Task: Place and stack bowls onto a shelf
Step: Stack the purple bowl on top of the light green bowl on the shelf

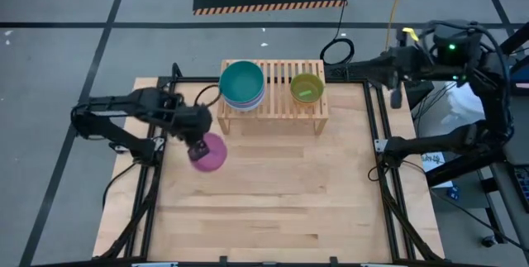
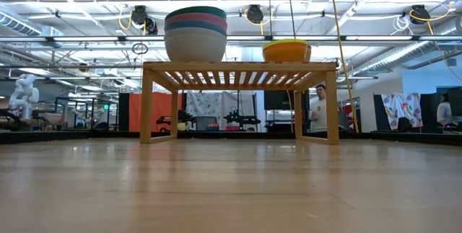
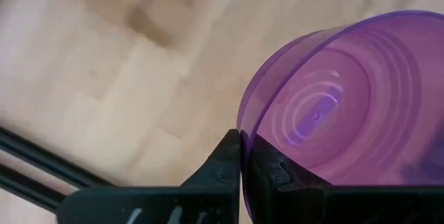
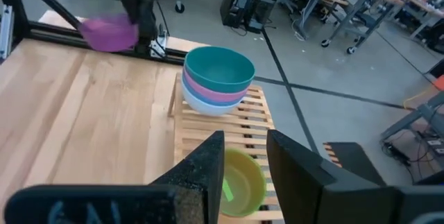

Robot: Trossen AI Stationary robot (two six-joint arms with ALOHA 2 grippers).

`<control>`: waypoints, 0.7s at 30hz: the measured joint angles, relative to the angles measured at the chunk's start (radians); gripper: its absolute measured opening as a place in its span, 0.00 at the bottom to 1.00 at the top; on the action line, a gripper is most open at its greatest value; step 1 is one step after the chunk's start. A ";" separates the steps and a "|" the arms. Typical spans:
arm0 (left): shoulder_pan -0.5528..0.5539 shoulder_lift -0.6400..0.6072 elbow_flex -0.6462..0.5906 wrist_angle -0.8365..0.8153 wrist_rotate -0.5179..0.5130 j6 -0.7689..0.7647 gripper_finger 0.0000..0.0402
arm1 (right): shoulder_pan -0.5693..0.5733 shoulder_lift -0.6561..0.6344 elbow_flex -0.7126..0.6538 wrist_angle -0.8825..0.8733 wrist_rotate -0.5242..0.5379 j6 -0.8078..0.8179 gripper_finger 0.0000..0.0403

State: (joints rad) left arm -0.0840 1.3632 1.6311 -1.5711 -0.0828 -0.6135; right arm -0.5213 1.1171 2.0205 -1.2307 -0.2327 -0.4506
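Two stacks sit on the shelf point(image 1: 273, 106); left claw point(image 1: 197, 148) pinches purple bowl point(image 1: 211, 153).

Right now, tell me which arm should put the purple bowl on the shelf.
Left. Its claw is already shut on the purple bowl's rim, lifted beside the shelf. The right claw is open and empty, to the right of the shelf.

Left gripper point(image 3: 240, 156) fingers pinch rim of purple bowl point(image 3: 347, 106). Bowl interior faces camera, light-wood table point(image 3: 104, 64) behind.
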 joint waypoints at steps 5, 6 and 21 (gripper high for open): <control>0.111 0.094 0.087 0.017 -0.062 0.189 0.01 | 0.000 -0.056 0.000 -0.020 0.000 0.046 0.26; 0.129 0.113 0.109 0.032 -0.072 0.226 0.01 | 0.000 -0.069 0.000 -0.024 0.000 0.058 0.26; 0.198 0.434 0.670 0.134 -0.068 0.625 0.01 | 0.000 -0.164 0.000 -0.163 -0.001 0.154 0.26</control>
State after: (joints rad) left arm 0.1144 1.7971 2.3015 -1.4373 -0.1505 0.0119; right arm -0.5213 0.9527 2.0209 -1.3936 -0.2333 -0.2962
